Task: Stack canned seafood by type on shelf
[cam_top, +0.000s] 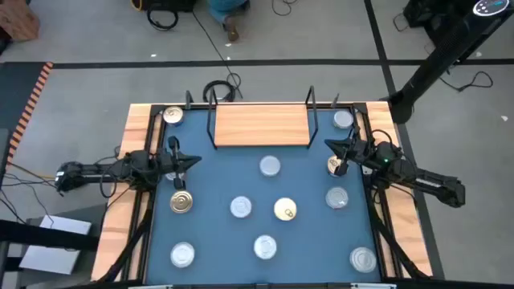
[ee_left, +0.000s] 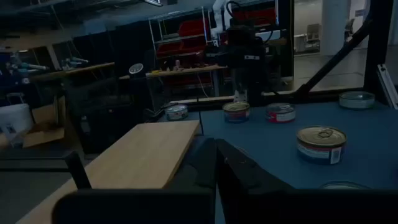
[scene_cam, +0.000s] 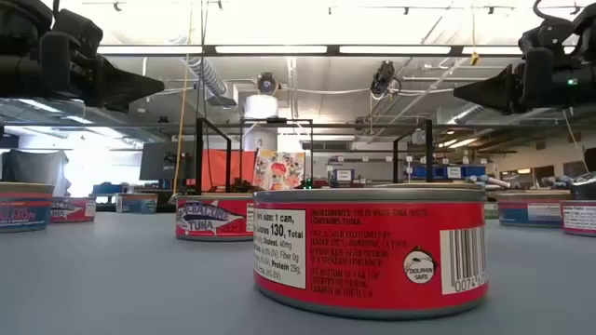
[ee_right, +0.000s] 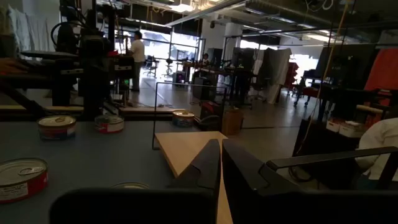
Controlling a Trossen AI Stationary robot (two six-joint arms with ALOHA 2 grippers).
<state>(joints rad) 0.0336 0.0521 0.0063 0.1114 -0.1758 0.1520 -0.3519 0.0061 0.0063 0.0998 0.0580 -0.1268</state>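
Observation:
Several short round tins of canned seafood stand scattered on the blue table (cam_top: 217, 181), among them a silver-lidded one (cam_top: 270, 166) and a gold-lidded one (cam_top: 285, 209). In the low view a red-labelled tin (scene_cam: 371, 247) stands closest. The shelf (cam_top: 261, 124), a light wooden board with black wire uprights, lies at the far edge with nothing on it. My left gripper (cam_top: 195, 160) hovers shut at the table's left, pointing toward the right. My right gripper (cam_top: 327, 144) hovers shut at the right, pointing left, beside a gold tin (cam_top: 336, 165). Neither holds anything.
One tin (cam_top: 173, 116) stands left of the shelf and another (cam_top: 343, 119) right of it. A wooden rim (cam_top: 132, 160) frames the table. Three tins (cam_top: 265, 246) line the near edge. People and racks show in the room beyond.

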